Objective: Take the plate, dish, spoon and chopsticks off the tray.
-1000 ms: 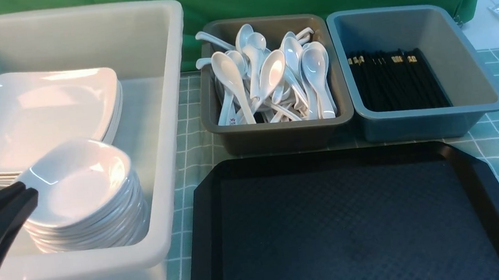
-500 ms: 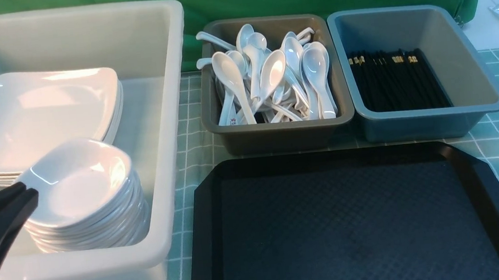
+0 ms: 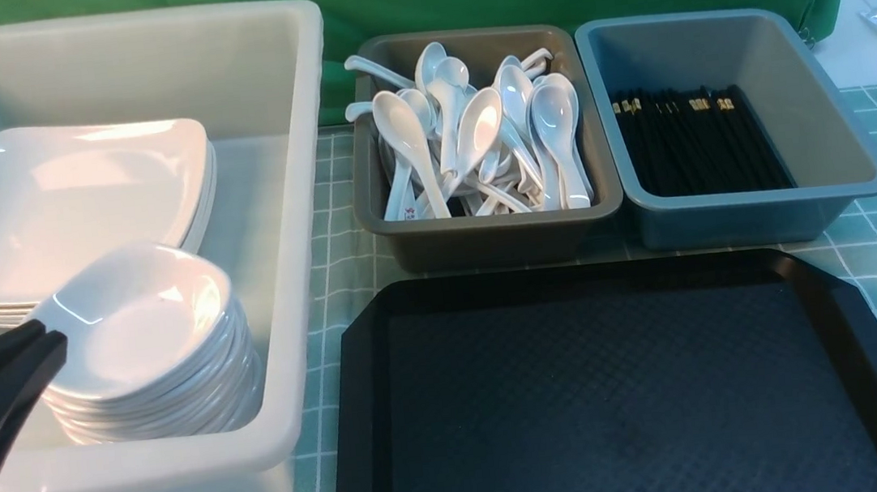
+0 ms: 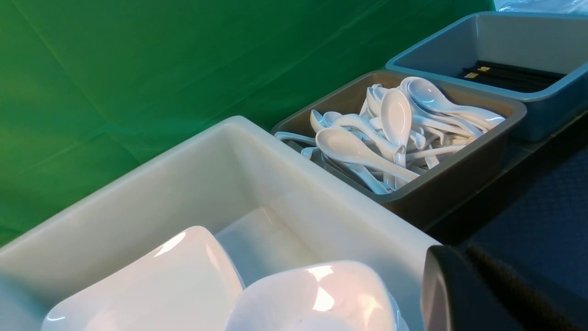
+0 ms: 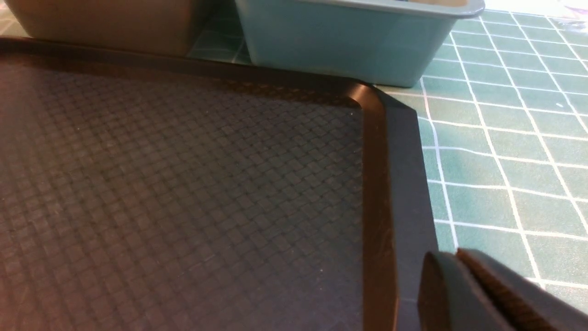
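Left gripper [image 3: 2, 357] raised at white tub [image 3: 296, 212] near corner, fingers pressed together, nothing held. Inside tub: plate [image 3: 67, 203] topping stack of glossy squares, dish [image 3: 136, 318] topping stack of small bowls. Next, brown bin [image 3: 486, 237] heaped with white spoons, spoon [image 3: 557, 136] among them. Grey-blue bin [image 3: 760, 204]: chopsticks [image 3: 696, 141] in black bundle, gold bands showing. Tray [image 3: 626, 397] bare, diamond floor shiny; task looks finished. Right gripper [image 5: 464, 276] beside tray's rim, fingers together, empty.

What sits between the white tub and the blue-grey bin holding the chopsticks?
The brown-grey bin heaped with white spoons sits between the white tub and the blue-grey bin of chopsticks. The front view shows this best, and the left wrist view confirms it.
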